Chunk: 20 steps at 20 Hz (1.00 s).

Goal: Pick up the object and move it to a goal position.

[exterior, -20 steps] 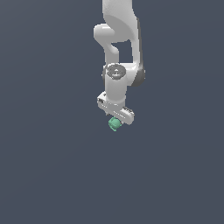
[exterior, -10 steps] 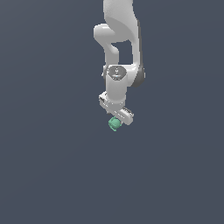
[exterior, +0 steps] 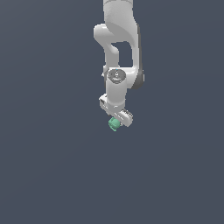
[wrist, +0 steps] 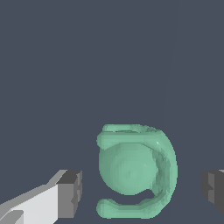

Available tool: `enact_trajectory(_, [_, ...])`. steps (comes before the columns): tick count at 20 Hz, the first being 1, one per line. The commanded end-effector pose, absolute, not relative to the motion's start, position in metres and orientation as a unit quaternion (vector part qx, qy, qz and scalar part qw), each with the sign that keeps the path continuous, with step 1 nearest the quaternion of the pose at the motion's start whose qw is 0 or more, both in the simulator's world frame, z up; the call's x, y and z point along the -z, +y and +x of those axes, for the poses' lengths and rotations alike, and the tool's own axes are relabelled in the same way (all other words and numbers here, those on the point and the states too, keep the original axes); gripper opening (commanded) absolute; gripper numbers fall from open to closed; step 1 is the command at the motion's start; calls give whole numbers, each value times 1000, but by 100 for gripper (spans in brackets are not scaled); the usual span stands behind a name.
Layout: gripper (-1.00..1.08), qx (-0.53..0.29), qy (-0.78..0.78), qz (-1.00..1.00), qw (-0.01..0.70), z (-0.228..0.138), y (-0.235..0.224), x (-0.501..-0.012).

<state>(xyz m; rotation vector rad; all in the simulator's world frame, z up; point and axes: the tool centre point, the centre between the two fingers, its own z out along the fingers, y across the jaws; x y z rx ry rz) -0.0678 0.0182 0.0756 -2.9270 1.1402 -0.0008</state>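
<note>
**Q:** Gripper first: how do the jaws stand?

**A:** Gripper [wrist: 140, 188] jaws are spread apart in the wrist view. One dark finger pad [wrist: 70, 193] sits off to one side of the object [wrist: 133, 170], and the other pad [wrist: 213, 189] is off to the opposite side. Grey background shows between each pad and the green shape, so neither pad touches it. Nothing is being clasped.

**Q:** And where is the object, taking the gripper as the landmark?

**A:** It lies between the two pads, nearer the first pad than the second. In the exterior view the object [exterior: 114, 124] appears as a small mint-green lump right at the lower tip of the gripper [exterior: 117, 119], slightly toward the exterior view's left of the white finger bar.

**Q:** What does the object look like up close?

**A:** A rounded mint-green ball with a curved band wrapping round one side and two short prongs sticking out past the ball.

**Q:** And the arm?

**A:** The white arm [exterior: 118, 48] hangs down from above the gripper, against a plain dark grey background [exterior: 48, 166]. Whether the object rests on a surface, I cannot tell.
</note>
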Motion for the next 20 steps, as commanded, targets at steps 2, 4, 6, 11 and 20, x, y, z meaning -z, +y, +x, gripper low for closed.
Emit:
enact_trajectory(2, [100, 0, 364, -932, 0, -69, 18, -58])
enact_trajectory(4, [100, 0, 364, -931, 0, -69, 18, -50])
enact_trajectory(6, [100, 0, 364, -931, 0, -69, 18, -44])
enact_trajectory(11, [-100, 0, 364, -931, 0, -68, 18, -40])
enact_trajectory(20, [-100, 0, 364, -931, 0, -68, 18, -40])
